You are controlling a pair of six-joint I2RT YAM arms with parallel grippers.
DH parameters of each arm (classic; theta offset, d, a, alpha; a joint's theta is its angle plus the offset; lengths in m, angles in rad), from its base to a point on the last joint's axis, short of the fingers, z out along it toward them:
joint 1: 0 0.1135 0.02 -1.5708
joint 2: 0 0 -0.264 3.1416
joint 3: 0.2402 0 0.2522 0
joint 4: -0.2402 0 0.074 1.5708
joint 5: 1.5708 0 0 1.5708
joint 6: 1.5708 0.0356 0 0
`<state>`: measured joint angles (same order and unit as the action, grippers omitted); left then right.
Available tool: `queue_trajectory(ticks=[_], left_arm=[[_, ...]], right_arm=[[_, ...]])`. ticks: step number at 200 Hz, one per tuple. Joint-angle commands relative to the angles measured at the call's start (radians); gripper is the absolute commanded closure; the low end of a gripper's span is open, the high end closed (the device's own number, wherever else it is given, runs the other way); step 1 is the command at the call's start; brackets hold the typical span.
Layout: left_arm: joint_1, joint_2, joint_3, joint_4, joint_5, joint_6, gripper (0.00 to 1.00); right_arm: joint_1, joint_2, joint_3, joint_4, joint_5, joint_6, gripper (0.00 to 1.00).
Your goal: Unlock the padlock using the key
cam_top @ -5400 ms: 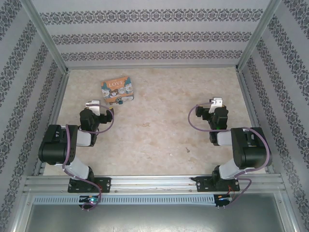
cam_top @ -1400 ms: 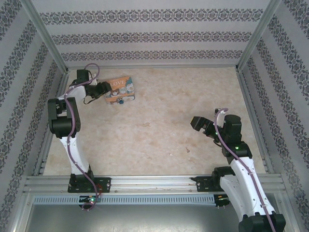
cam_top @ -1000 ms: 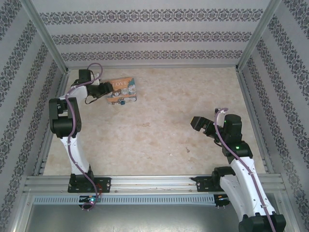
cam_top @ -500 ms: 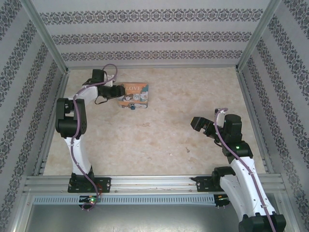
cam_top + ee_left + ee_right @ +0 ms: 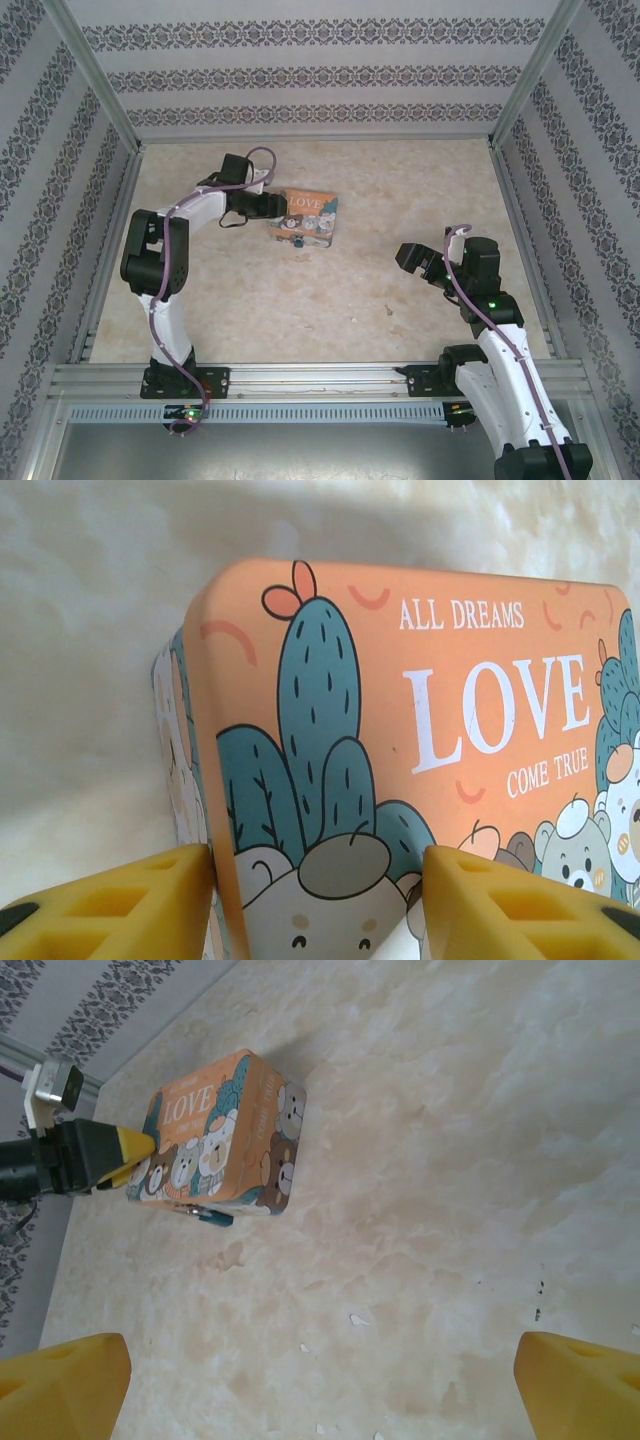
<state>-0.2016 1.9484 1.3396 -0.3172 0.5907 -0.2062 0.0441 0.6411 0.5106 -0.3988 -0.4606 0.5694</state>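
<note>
None of the unlocking looks done: left gripper (image 5: 318,895) clamps the orange rectangular "LOVE" tin (image 5: 215,1140) near the marbled table's (image 5: 450,1160) far edge, tiny teal padlock (image 5: 210,1217) at its front; right gripper (image 5: 320,1385) gapes empty.

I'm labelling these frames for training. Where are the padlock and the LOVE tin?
padlock (image 5: 215,1217), right wrist view, on its teal body.
LOVE tin (image 5: 480,720), left wrist view, on the orange lid by the lettering.

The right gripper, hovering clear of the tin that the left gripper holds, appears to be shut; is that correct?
No: the right gripper is open, its fingers wide apart in the right wrist view. It does hover clear of the tin the left gripper holds.
</note>
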Motion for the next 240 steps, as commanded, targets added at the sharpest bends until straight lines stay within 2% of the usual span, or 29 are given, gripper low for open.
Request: queue_trajectory(ticks=[1, 62, 111, 183, 240], left_arm=[[-0.062, -0.017, -0.059, -0.027, -0.025, -0.029, 0.44], [-0.139, -0.033, -0.106, 0.049, -0.020, -0.077, 0.44], [-0.157, -0.023, -0.106, 0.062, -0.012, -0.078, 0.41], [-0.154, -0.111, -0.070, 0.006, -0.118, -0.051, 0.30], [-0.141, -0.275, -0.122, 0.005, -0.214, -0.047, 0.19]], right_arm=[[0.011, 0.000, 0.014, -0.019, 0.018, -0.020, 0.02], [0.012, 0.048, 0.048, -0.114, 0.074, -0.028, 0.02], [0.013, 0.058, 0.037, -0.116, 0.085, -0.021, 0.01], [0.020, 0.146, 0.102, -0.197, 0.083, -0.025, 0.02], [0.064, 0.207, 0.144, -0.293, 0.100, -0.035, 0.10]])
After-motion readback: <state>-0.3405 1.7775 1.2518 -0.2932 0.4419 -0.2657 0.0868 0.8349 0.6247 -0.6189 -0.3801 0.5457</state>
